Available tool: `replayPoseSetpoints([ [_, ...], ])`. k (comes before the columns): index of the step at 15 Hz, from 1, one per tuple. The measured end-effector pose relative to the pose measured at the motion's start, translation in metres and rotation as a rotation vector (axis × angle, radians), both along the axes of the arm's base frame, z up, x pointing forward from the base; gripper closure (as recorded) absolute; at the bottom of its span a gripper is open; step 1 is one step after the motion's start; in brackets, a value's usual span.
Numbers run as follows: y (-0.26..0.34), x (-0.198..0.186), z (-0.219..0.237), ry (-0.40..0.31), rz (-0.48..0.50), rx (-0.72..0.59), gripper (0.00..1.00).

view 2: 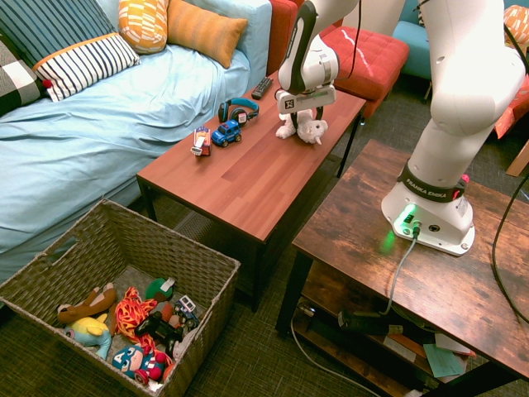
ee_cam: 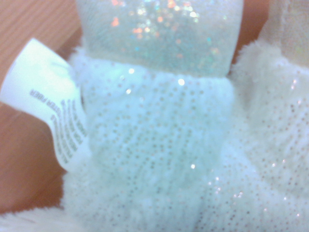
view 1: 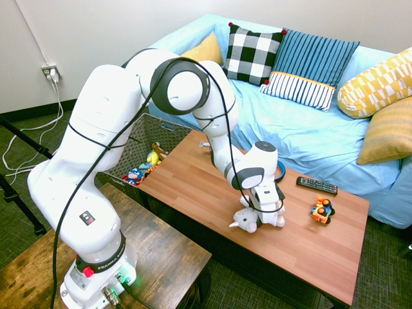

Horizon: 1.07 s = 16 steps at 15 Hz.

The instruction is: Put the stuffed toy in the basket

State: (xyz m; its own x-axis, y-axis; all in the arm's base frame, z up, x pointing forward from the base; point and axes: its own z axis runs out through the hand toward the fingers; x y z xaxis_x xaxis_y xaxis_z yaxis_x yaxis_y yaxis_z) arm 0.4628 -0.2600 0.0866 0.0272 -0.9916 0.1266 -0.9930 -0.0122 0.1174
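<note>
The toy (view 1: 250, 219) lies on the wooden surface (view 1: 193, 180), near the edge facing the arm's base, its horn pointing toward that edge. Your hand (view 1: 262, 217) points straight down and sits directly on the toy, the fingers buried in the white fur; they are still spread, not yet clenched on it. The wrist view is filled with sparkly white plush and a printed fabric tag (ee_cam: 50, 101), with bare wood beside it. Also on the surface: two small toy cars (view 2: 216, 136), blue headphones (view 2: 237, 107) and a remote (view 1: 317, 185), all apart from the toy. The basket (view 2: 50, 269) stands on the floor beyond the surface's end, beside the sofa (view 2: 91, 132), already holding several colourful toys (view 2: 136, 327).
</note>
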Motion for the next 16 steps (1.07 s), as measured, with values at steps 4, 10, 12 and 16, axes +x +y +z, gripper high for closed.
replayPoseSetpoints([
  [4, 0.004, 0.003, -0.001, -0.003, 0.031, 0.013, 1.0],
  [10, 0.017, 0.017, 0.015, -0.041, 0.114, 0.031, 1.0],
  [12, 0.031, 0.026, 0.039, -0.078, 0.142, 0.036, 1.0],
  [16, 0.086, 0.054, 0.107, -0.147, 0.202, 0.019, 1.0],
])
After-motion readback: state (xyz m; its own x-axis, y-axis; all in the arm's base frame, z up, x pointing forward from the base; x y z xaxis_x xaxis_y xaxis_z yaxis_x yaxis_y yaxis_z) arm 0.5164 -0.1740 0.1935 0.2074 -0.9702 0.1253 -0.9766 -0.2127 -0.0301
